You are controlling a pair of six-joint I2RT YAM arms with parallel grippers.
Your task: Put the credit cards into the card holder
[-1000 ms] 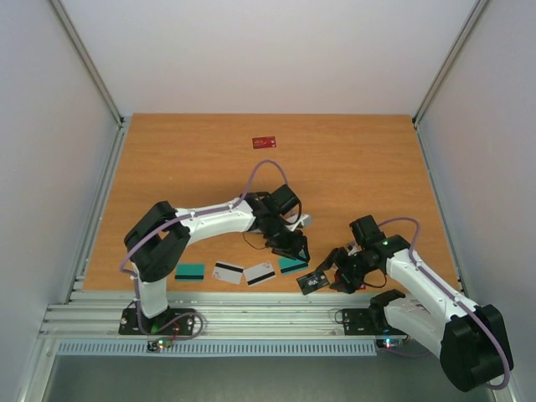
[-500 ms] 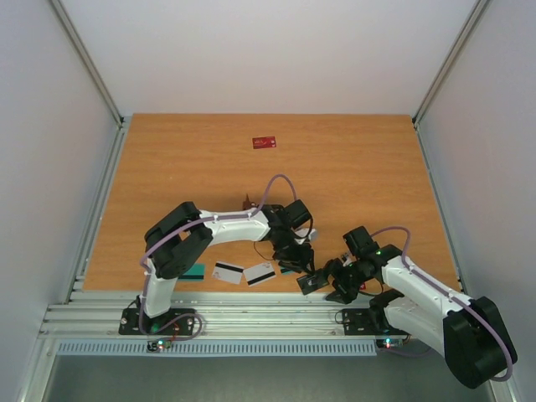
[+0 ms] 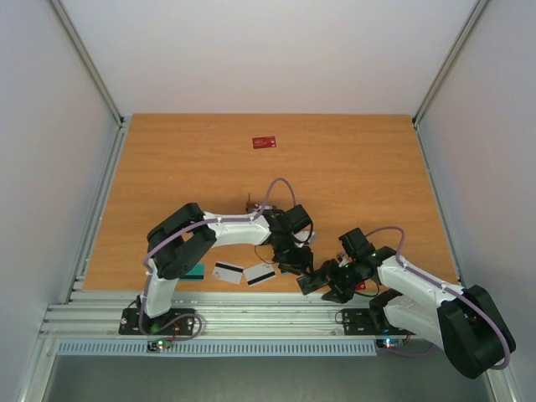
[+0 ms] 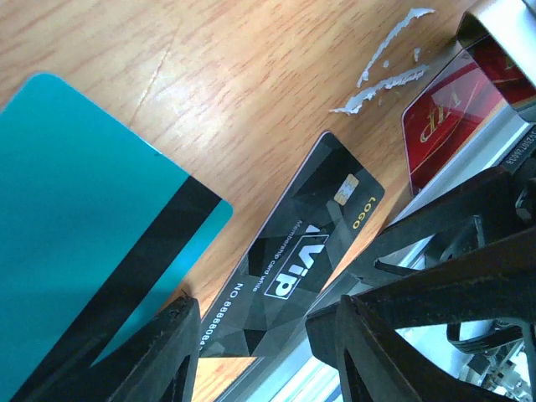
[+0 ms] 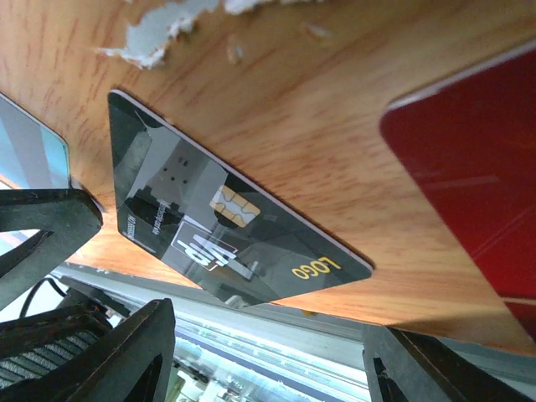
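Wooden table (image 4: 251, 67) holds black card (image 4: 295, 249) printed "ViP", "LOGO"; left gripper (image 4: 258, 325), right gripper (image 5: 268, 328) both apart.

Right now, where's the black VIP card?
The black VIP card lies at the table's near edge, right of centre in the top view, between a teal card and a red card.

black card (image 5: 226, 226) gold lettering; teal card (image 4: 75, 209) black stripe; red card (image 5: 469, 167)
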